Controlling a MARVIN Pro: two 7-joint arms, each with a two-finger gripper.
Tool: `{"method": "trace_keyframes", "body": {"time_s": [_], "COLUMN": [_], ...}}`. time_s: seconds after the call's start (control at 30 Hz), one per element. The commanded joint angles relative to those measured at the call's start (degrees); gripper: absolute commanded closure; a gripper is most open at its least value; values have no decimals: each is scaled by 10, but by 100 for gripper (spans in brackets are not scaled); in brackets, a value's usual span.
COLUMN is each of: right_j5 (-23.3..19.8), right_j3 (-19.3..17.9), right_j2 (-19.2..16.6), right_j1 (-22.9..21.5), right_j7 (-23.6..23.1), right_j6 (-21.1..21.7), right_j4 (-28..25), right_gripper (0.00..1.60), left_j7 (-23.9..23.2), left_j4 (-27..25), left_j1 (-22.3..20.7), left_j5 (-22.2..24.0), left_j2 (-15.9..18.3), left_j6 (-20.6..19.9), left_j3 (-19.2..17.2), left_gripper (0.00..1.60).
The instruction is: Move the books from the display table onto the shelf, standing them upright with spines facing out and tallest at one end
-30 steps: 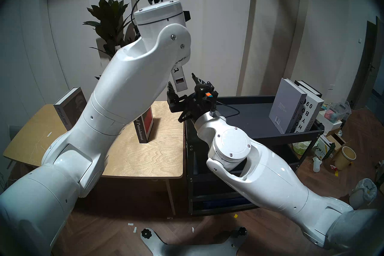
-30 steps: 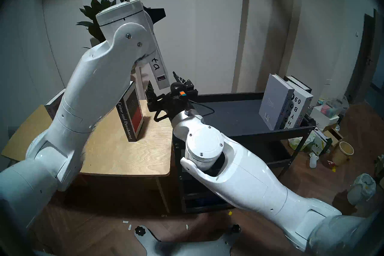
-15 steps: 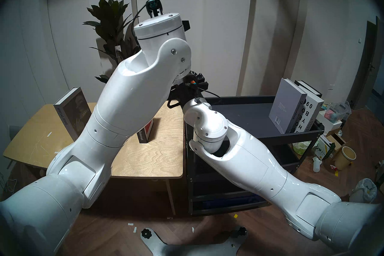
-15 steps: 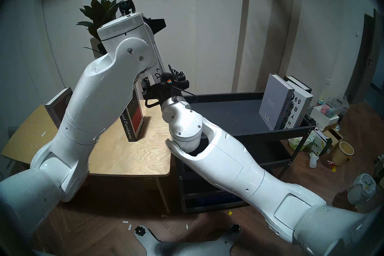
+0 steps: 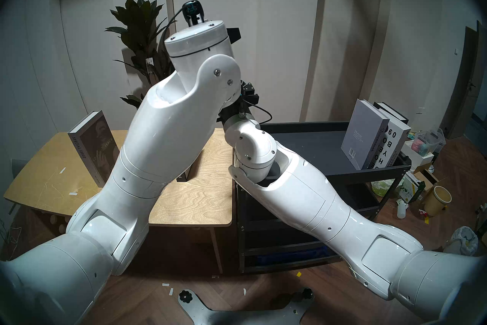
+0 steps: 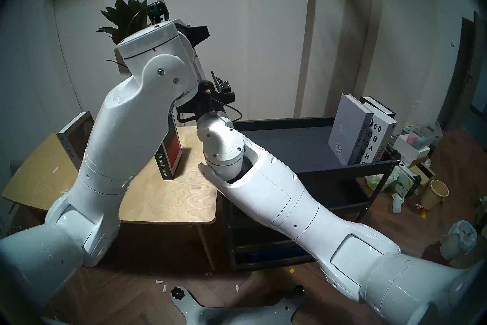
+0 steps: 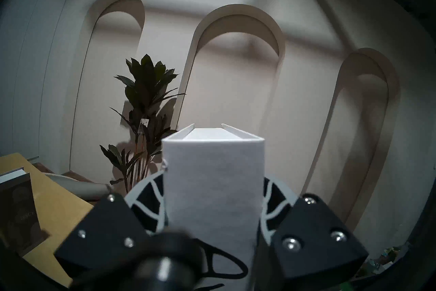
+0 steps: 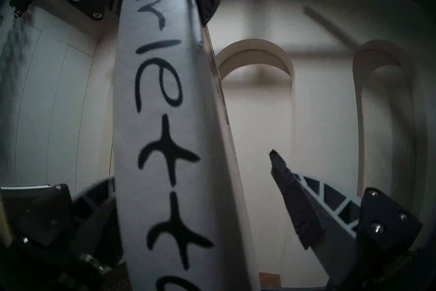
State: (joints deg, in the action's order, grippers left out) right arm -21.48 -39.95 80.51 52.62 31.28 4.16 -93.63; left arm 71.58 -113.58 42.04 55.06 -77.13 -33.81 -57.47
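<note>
My left gripper (image 7: 213,200) is shut on a white book (image 7: 213,179), held in the air above the gap between the display table (image 5: 189,200) and the shelf (image 5: 311,147). Its spine (image 8: 165,118) reads Arietta. My right gripper (image 8: 192,166) is open with that spine between its fingers (image 8: 295,207), close to the left one. A SPECIAL ISSUE book (image 5: 92,147) and Crime and Punishment (image 6: 170,155) stand on the table. A grey book (image 5: 363,134), a white one (image 5: 392,147) and a black one (image 5: 390,109) lean together at the shelf's right end.
A potted plant (image 5: 142,34) stands behind the table. Boxes, a paper bucket (image 5: 437,200) and bags litter the floor to the right of the shelf. My two forearms cross in front of the table's right edge.
My right gripper has risen and moved left, up to the hanging white book, so its open fingers now straddle the spine. The left arm has sunk a little with the book.
</note>
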Motion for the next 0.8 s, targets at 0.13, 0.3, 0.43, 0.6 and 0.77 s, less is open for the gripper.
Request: {"method": "trace_keyframes", "body": {"time_s": [0.13, 0.3, 0.43, 0.6, 0.77], "right_j5": [9, 11, 10, 16, 11], "right_j3": [8, -2, -15, -23, -40], "right_j2": [-17, -24, -27, -44, -59], "right_j1": [33, 28, 12, -3, -15], "right_j7": [9, 13, 12, 0, -11], "right_j6": [-30, -21, -19, -22, -24], "right_j4": [-72, -74, -53, -24, 15], "right_gripper": [160, 160, 160, 160, 160], "left_j7": [65, 77, 69, 52, 44], "left_j4": [-46, -68, -87, -119, -165], "left_j1": [30, 41, 28, 1, -32], "left_j5": [-36, -25, -21, -4, -2], "left_j2": [-37, -74, -96, -120, -125], "left_j6": [24, 40, 47, 50, 52], "left_j3": [-4, -1, -2, -16, -40], "left_gripper": [160, 0, 0, 0, 0]}}
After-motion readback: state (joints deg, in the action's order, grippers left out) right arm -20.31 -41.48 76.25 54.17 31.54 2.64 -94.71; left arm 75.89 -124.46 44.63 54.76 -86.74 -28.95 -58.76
